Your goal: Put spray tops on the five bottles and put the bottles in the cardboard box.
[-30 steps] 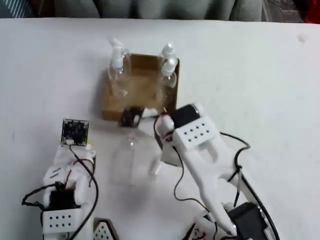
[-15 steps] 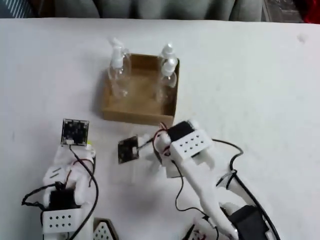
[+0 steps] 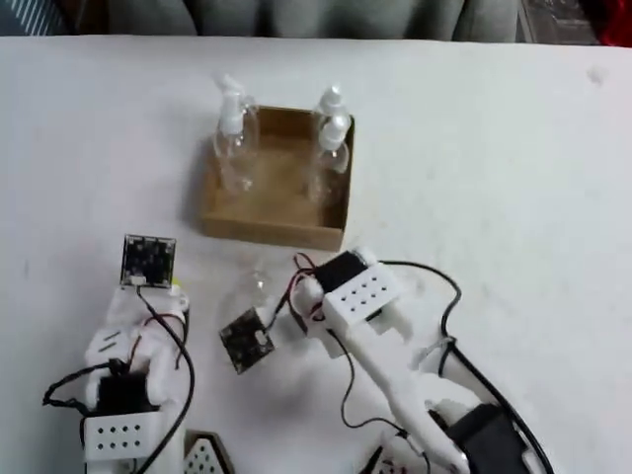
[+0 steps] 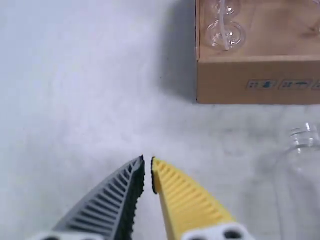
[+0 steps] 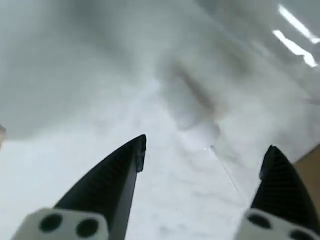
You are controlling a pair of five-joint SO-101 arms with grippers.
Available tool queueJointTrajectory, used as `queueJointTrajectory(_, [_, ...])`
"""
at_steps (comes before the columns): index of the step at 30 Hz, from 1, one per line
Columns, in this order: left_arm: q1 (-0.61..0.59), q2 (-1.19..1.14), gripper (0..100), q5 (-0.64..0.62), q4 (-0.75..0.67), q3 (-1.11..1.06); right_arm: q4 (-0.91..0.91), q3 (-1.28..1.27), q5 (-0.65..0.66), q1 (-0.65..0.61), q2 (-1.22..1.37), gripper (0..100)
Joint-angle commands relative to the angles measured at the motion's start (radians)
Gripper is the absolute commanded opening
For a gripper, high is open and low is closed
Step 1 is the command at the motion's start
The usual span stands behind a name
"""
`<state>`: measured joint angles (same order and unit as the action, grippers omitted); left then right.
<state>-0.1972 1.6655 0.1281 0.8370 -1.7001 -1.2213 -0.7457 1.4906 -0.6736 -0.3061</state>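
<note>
- At the lower left of the high view, the left arm sits low and folded near the table's front edge, with its wrist pointing up the frame toward the box.
- The left gripper has its grey and yellow fingers pressed together at the tips, with nothing between them. It hovers over bare table short of the box.
- Just left of centre in the high view, an uncapped bottle sits on the table near the box's front wall, its open neck toward the box. It is too blurred to tell whether it lies or stands.
- Above it in the frame stands the cardboard box, open at the top.
- Two bottles stand upright in the box's far left corner and wear white spray tops.
- A bottle pair, both capped in white, stands close together at the box's far right corner.
- From the lower right, the right arm stretches diagonally toward centre, with its wrist bent over toward the uncapped bottle.
- The right gripper has its two black fingers spread wide. Something clear and blurred lies between and beyond them, and I cannot tell whether they touch it.
</note>
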Motion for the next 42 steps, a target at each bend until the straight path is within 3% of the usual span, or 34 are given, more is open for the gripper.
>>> queueJointTrajectory(1, [-0.008, 0.021, 2, -0.012, -0.028, 0.002, 0.082, 0.025, 0.014, -0.001, 0.111, 31.3])
queueJointTrajectory(6, [-0.008, 0.021, 2, -0.012, -0.029, 0.002, 0.154, 0.028, 0.011, 0.028, 0.177, 28.5])
queueJointTrajectory(15, [-0.008, 0.021, 2, -0.012, -0.029, 0.002, 0.153, 0.049, 0.011, 0.071, 0.18, 0.9])
queueJointTrajectory(22, [-0.008, 0.021, 2, -0.012, -0.029, 0.002, 0.042, 0.077, -0.008, 0.17, 0.162, 1.7])
queueJointTrajectory(32, [-0.008, 0.021, 2, -0.012, -0.029, 0.002, -0.025, 0.173, -0.47, 0.512, -0.028, 1.7])
queueJointTrajectory(42, [-0.008, 0.021, 2, -0.012, -0.025, 0.002, -0.028, 0.164, -0.649, 0.957, -0.194, 2.1])
